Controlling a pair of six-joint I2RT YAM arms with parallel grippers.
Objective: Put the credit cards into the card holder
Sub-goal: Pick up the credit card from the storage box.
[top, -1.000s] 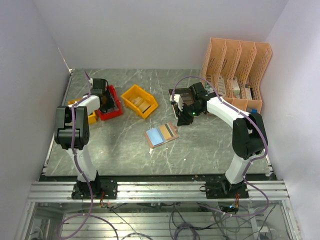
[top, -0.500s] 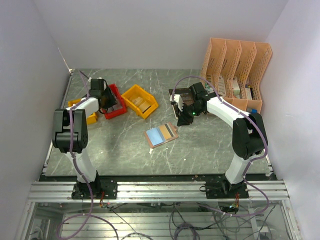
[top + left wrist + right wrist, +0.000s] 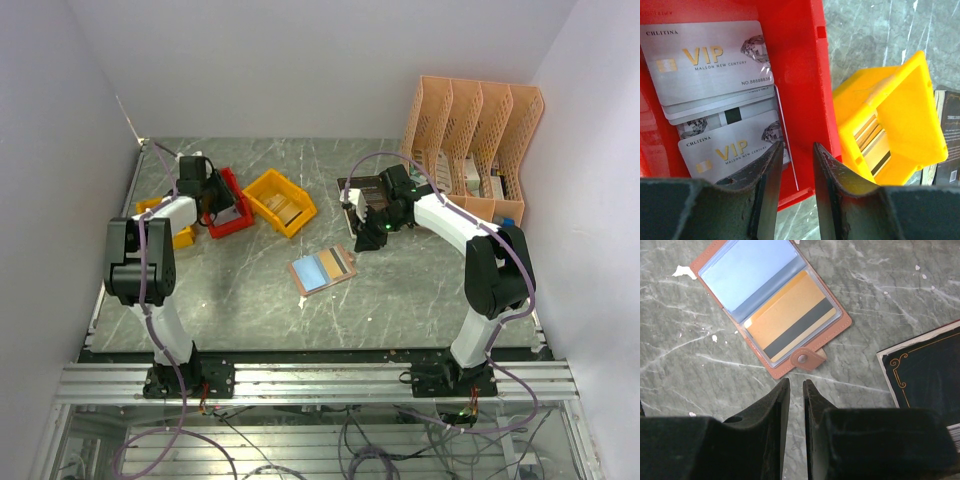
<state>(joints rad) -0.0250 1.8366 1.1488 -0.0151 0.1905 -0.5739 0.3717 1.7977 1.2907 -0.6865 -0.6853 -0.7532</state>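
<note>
Your silver VIP cards [image 3: 707, 60] lie in the red bin [image 3: 805, 85] at ten o'clock: thin, stiff, slick; pinch a raised edge. Left fingers [image 3: 767, 195] slightly spread there; right fingers [image 3: 775, 420] barely apart, empty, by the card holder [image 3: 803, 359].

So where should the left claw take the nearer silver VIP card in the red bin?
Probably by its right short edge, coming down from above. The nearer silver VIP card lies flat atop the pile in the red bin, so only an edge can be pinched; the wall beside it leaves little room.
</note>
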